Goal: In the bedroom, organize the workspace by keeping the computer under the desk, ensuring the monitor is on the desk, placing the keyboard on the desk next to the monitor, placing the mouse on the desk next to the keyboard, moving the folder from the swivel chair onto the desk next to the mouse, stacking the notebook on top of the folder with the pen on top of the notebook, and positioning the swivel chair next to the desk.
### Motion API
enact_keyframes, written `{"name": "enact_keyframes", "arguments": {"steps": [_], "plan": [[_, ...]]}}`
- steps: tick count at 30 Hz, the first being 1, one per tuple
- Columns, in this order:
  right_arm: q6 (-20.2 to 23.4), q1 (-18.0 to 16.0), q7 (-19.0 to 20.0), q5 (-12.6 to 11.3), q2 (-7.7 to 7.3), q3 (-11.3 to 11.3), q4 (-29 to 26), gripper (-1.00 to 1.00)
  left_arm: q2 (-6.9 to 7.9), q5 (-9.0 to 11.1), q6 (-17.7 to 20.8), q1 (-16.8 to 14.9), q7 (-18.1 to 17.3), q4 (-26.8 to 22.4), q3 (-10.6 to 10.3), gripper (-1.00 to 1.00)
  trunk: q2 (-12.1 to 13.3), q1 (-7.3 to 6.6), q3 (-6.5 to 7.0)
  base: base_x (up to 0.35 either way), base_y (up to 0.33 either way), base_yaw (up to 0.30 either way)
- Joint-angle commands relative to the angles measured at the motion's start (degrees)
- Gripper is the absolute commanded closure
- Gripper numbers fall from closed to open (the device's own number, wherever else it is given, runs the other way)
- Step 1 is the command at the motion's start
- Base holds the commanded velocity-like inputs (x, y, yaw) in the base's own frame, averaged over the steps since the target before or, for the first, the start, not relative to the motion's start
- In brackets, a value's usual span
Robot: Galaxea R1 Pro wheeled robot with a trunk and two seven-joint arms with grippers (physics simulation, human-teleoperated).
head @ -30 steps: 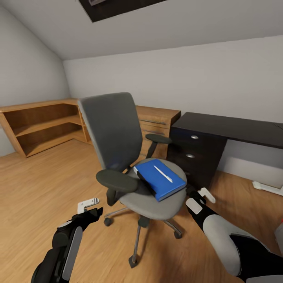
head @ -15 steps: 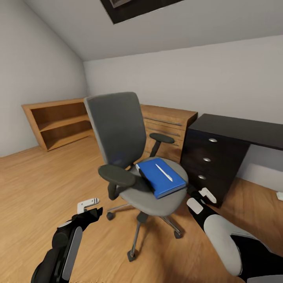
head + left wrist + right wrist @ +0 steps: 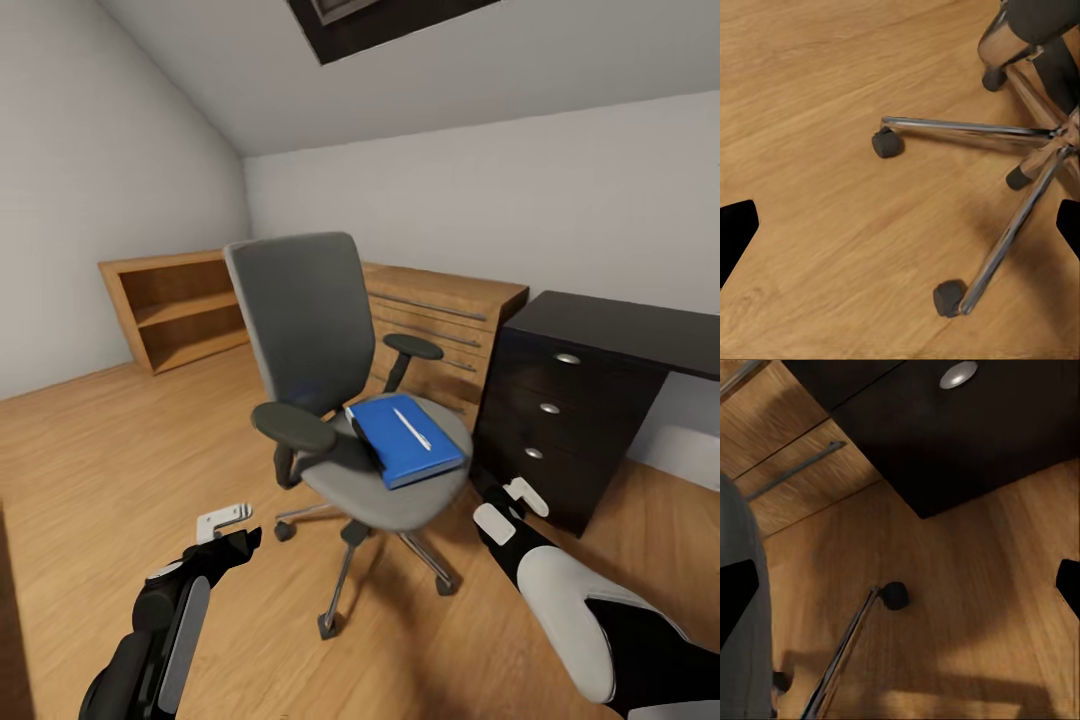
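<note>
The grey swivel chair (image 3: 300, 320) stands on the wooden floor in the middle of the head view. On its seat lies the blue folder (image 3: 400, 445), and the pale pen (image 3: 412, 428) rests on top of it. The black desk (image 3: 625, 325) with silver-knobbed drawers is to the chair's right. My left gripper (image 3: 228, 527) hangs open, low and left of the chair base. To the right of the seat, my right gripper (image 3: 512, 503) is open near the desk drawers. The chrome star base (image 3: 1035, 142) shows in the left wrist view. Computer, monitor, keyboard, mouse and notebook are out of view.
A light wooden counter (image 3: 450, 300) with bar handles stands behind the chair, joined to open shelves (image 3: 180, 300) at the left. A sloped ceiling comes down on the back wall. A castor (image 3: 895, 595) and a desk drawer knob (image 3: 958, 373) show in the right wrist view.
The whole head view has shifted, so the camera moved: desk, counter and shelves slid rightward in the picture. Both arms keep their pose. Folder and pen lie unmoved on the seat.
</note>
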Motion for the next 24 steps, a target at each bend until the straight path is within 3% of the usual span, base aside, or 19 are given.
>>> {"name": "enact_keyframes", "arguments": {"steps": [1, 10, 16, 17, 22, 24], "plan": [[-0.12, -0.03, -0.02, 0.09, 0.03, -0.39, -0.05, -1.0, -0.01, 0.61, 0.24, -0.03, 0.39, -0.06, 0.05, -1.0, -0.03, -0.05, -0.05, -0.322, 0.0, 0.002], [0.14, -0.03, -0.09, -0.08, 0.33, -0.27, -0.01, -1.0, -0.01, 0.66, 0.24, -0.02, 0.39, -0.06, 0.14, -1.0, -0.03, -0.05, -0.05, -0.277, 0.0, 0.0], [0.95, 0.04, 1.92, -0.24, 0.17, -0.37, 0.49, -1.0, -0.04, 0.68, 0.24, -0.04, 0.39, -0.06, 0.14, -1.0, -0.03, -0.05, -0.05, -0.075, 0.0, 0.0], [4.65, 0.14, 5.54, -0.47, -0.19, -0.47, 0.42, -1.0, -0.04, 0.69, 0.24, -0.05, 0.39, -0.06, 0.14, -1.0, -0.03, -0.05, -0.05, -0.002, 0.0, 0.0], [11.6, 0.42, 11.5, -0.77, -1.2, -0.57, 0.46, -1.0, -0.04, 0.7, 0.24, -0.03, 0.39, -0.06, 0.14, -1.0, -0.03, -0.05, -0.05, 0.0, 0.0, 0.0], [16.63, 0.57, 15.7, -1.91, -2.33, -0.59, 0.49, -1.0, -0.04, 0.7, 0.24, -0.03, 0.39, -0.06, 0.11, -1.0, -0.03, -0.05, -0.05, 0.0, 0.0, 0.0]]}}
